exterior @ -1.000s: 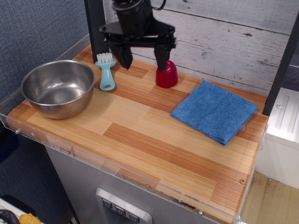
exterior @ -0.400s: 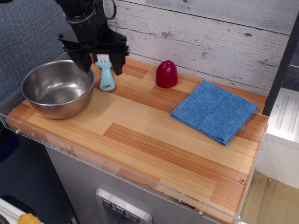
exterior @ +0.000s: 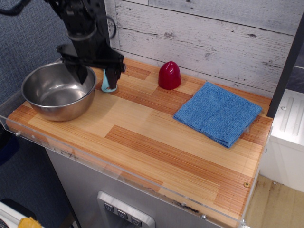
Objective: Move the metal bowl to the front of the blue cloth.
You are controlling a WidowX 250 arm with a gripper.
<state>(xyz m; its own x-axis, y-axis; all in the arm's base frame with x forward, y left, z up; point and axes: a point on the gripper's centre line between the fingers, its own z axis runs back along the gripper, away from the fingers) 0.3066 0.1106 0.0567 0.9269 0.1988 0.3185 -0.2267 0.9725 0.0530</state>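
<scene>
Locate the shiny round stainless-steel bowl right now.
The metal bowl sits at the left end of the wooden table, its right rim under the open gripper, far from the blue cloth.

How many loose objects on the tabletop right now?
4: metal bowl at left, brush partly behind the gripper, red dome at back, blue cloth at right.

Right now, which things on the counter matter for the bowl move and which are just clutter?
For the job:
- metal bowl, far left of the counter
- blue cloth, right side
- claw, open, straddling the bowl's right rim

Just lying about:
- red dome-shaped thing, by the back wall
- light-blue brush, mostly hidden behind the claw
</scene>
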